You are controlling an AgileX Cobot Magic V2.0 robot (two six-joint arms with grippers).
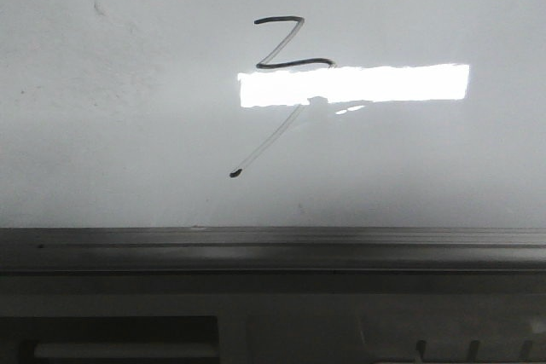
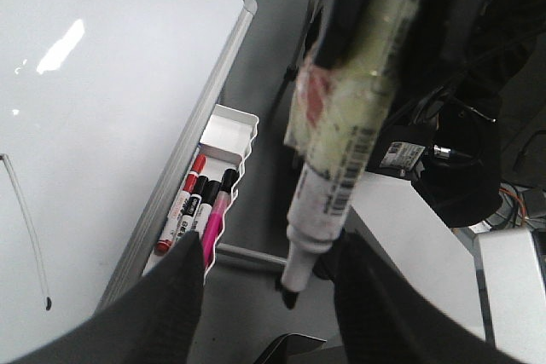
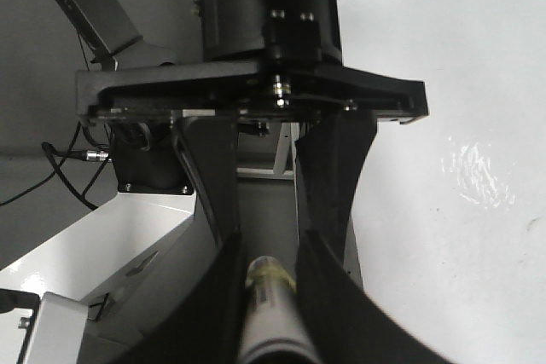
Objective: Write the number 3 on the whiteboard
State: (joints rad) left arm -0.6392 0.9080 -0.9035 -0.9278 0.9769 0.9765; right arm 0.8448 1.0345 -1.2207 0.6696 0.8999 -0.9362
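Note:
The number 3 [image 1: 294, 62] is drawn in thin black strokes on the whiteboard [image 1: 128, 125], its faint tail ending in a dark dot. The tail also shows in the left wrist view [image 2: 30, 245]. No gripper is in the front view. My right gripper [image 3: 269, 283] is shut on a taped white marker [image 3: 271, 321] beside the board. My left gripper [image 2: 270, 246] faces it, open, with the marker [image 2: 341, 151] and its black nib hanging between the spread fingers, apart from the board [image 2: 85, 125].
A grey frame rail [image 1: 273, 249] runs along the board's bottom edge. A bright glare strip [image 1: 354, 84] crosses the 3. A white tray [image 2: 232, 130] with red, black and pink markers hangs at the board's edge. White robot base [image 2: 418, 236] and cables lie beside the arms.

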